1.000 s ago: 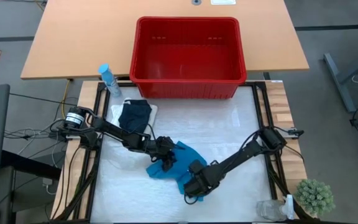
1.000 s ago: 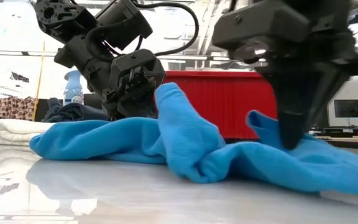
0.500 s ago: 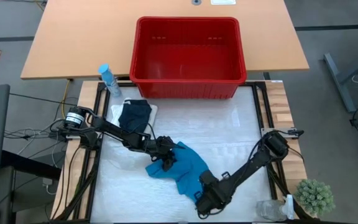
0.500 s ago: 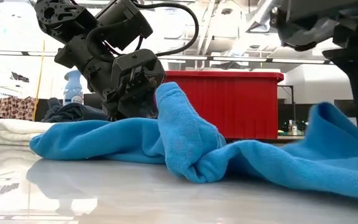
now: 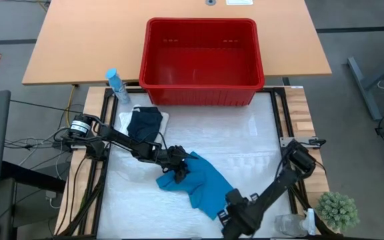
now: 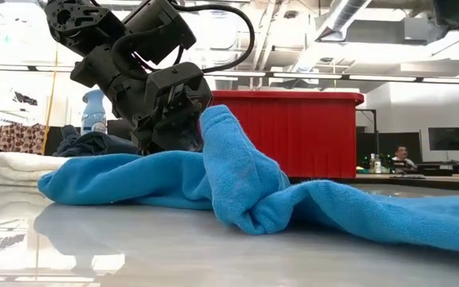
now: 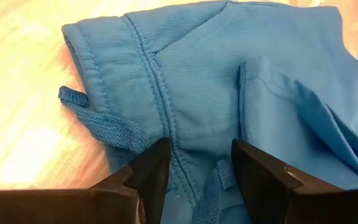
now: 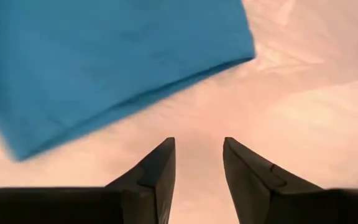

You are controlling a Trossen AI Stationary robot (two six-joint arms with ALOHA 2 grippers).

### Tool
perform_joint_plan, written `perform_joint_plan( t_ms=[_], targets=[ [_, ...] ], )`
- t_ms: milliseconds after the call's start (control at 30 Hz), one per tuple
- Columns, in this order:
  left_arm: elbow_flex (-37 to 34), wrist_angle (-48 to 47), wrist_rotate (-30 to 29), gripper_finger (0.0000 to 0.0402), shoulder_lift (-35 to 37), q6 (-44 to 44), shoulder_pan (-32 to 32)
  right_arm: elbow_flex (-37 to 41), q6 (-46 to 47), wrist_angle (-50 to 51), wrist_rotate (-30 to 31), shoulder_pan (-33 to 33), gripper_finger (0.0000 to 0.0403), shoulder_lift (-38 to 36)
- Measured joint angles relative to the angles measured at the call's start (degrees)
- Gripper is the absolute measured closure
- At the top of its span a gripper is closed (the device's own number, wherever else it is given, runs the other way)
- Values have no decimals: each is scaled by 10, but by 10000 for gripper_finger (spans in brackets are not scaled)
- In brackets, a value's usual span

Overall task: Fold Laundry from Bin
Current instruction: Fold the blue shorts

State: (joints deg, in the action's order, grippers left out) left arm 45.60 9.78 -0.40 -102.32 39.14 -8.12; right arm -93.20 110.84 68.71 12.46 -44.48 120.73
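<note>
Laundry is spread over the white-covered counter: a teal cloth lies crumpled near the middle front, and a dark cloth sits on a folded white one toward the back left, just in front of the bin. Bin walls are red and slotted, and it stands on a tan wooden counter behind the work surface, with no cloth showing inside it from above.

Left claw is down at the teal cloth's left edge, fingers parted with a seam and a drawstring of the cloth between them; whether they pinch it I cannot tell. Right claw is near the front edge, just off the cloth's right corner, fingers apart over bare surface and holding nothing.

From table height the teal cloth bunches into a raised fold in the middle, hiding most of what lies behind it; the left arm's dark wrist looms behind that fold.

A blue spray bottle stands at the bin's left front corner. A small potted plant and a clear jar sit at the front right. Beyond the counter is a bright workshop with ceiling ducts, monitors, and a person seated far off.
</note>
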Motion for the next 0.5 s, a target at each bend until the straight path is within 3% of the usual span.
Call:
perform_joint_plan(
  t_ms=[200, 300, 400, 500],
  targets=[
    [0, 0, 2, 233, 0, 7, 0, -46, 37, 2, 78, 9, 263, -1],
    [0, 2, 4, 233, 0, 13, 0, -53, 17, 3, 83, 39, 305, -1],
    [-1, 2, 24, 233, 3, 22, 4, -53, -26, 15, 87, 74, 375, -1],
    [-1, -4, 41, 233, 12, 30, 10, -45, -78, 29, 86, 106, 385, 0]
  ],
)
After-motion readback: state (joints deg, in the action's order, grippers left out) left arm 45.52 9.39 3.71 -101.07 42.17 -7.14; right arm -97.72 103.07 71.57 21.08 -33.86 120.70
